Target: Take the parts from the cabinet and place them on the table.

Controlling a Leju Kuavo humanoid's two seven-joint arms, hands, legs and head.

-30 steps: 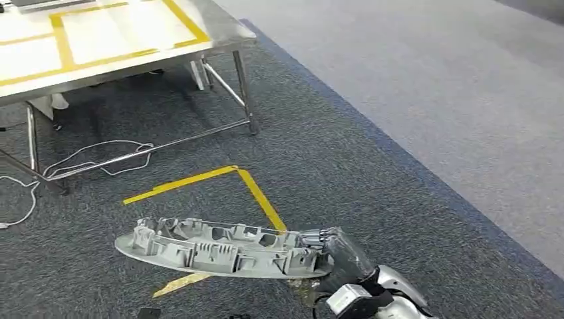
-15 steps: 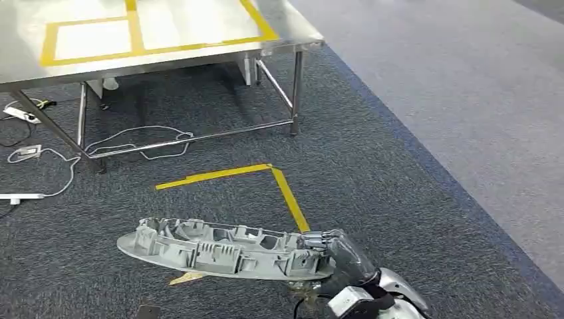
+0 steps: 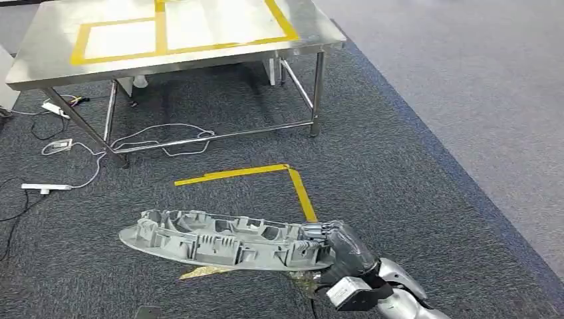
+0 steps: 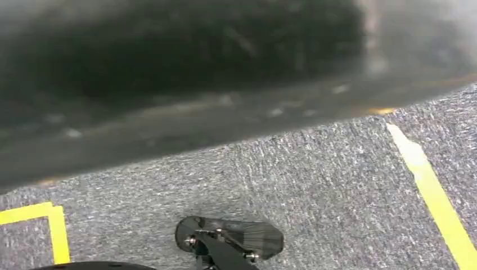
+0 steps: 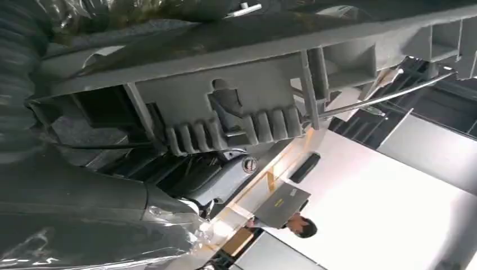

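A long grey plastic part [image 3: 223, 240] with ribs and pockets hangs level above the carpet, low in the head view. My right hand [image 3: 339, 244] grips its right end, the silver forearm coming in from the bottom right. Up close in the right wrist view the part's ribbed underside [image 5: 236, 107] runs across the frame, with my right hand [image 5: 62, 185] wrapped in clear film holding it. The steel table [image 3: 46, 61] with yellow tape rectangles stands ahead at the top of the head view.
White cables and a power strip [image 3: 45, 189] lie on the carpet under and left of the table. A yellow tape corner [image 3: 292, 174] marks the floor between me and the table. Lighter grey flooring [image 3: 479, 80] runs along the right. A person [image 5: 298, 226] appears in the right wrist view.
The whole head view has shifted: the table and floor tape have slid right as the camera moved. The part stays held in my right hand in the same pose.
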